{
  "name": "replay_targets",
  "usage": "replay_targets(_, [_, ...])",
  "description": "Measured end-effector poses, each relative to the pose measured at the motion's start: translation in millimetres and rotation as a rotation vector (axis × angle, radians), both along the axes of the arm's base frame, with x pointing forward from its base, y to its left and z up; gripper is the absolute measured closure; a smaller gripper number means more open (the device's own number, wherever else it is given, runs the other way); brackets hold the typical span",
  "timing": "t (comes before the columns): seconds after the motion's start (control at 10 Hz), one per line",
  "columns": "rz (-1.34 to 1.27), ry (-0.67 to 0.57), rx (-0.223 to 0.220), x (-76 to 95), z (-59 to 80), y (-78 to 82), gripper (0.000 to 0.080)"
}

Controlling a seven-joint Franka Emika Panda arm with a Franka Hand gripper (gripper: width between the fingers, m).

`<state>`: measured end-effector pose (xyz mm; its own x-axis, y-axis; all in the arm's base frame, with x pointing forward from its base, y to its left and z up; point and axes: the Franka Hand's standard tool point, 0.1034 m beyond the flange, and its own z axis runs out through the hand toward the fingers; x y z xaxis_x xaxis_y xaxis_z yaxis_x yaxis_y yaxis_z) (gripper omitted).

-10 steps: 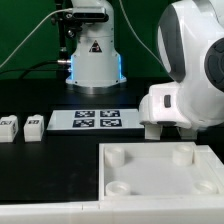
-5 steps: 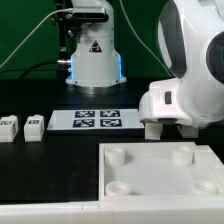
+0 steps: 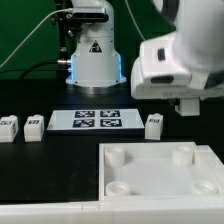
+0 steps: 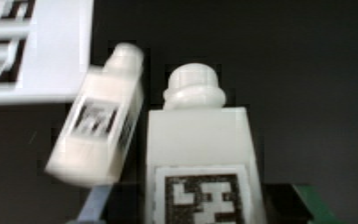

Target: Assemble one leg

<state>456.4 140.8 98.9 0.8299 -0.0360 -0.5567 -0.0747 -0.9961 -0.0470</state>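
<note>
Your gripper (image 3: 188, 106) hangs above the table (image 3: 40, 165) at the exterior view's right. Its jaws are closed on a white leg. One leg (image 3: 153, 125) stands just beside the marker board's (image 3: 97, 120) right end, near the far edge of the white tray piece (image 3: 160, 172). The blurred wrist view shows a tilted leg (image 4: 96, 120) on the table, clear of the straight leg (image 4: 202, 150) in your jaws. Open black table lies at the left, before the two spare legs (image 3: 33, 126).

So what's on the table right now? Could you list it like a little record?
leg near tool: on the table, off the marker board's end at the exterior view's right
edge leg: at the exterior view's left edge
second leg: beside it, apart
white tray piece: in front, sockets up
tool: above the table; closed on a leg
</note>
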Motion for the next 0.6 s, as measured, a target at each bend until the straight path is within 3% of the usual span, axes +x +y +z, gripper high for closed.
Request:
replay_targets(0.2, [0.002,-0.213,-0.016,-3.4,17.1,1.2,0.0511])
replay_targets(0.6, [-0.027,-0.604,0.007,0.5,12.9,8.8,0.0511])
